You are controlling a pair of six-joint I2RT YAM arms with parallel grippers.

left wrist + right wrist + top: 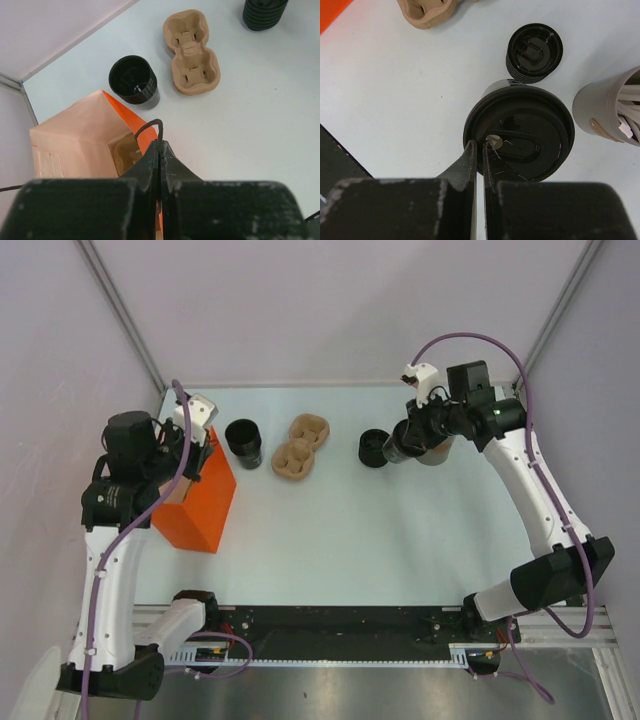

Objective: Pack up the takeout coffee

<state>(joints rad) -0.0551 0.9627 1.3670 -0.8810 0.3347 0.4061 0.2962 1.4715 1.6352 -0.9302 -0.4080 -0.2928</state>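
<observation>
Orange paper bag held at the left, coffee pinched at the right.
Left fingers are pressed together on the cord handle of the orange paper bag, which stands at the left side of the bench; I'd hold that mouth wide and steady. A black cup and the pulp carrier sit along the way, then a stack of black lids. Right fingers nip only the lid rim of the takeout coffee, far right beside the grey tub of sticks. That hold looks thin, so carry it upright and slowly, then lower it straight in. Hidden: the bag's floor, the coffee's sides, and whether it is off the bench.
</observation>
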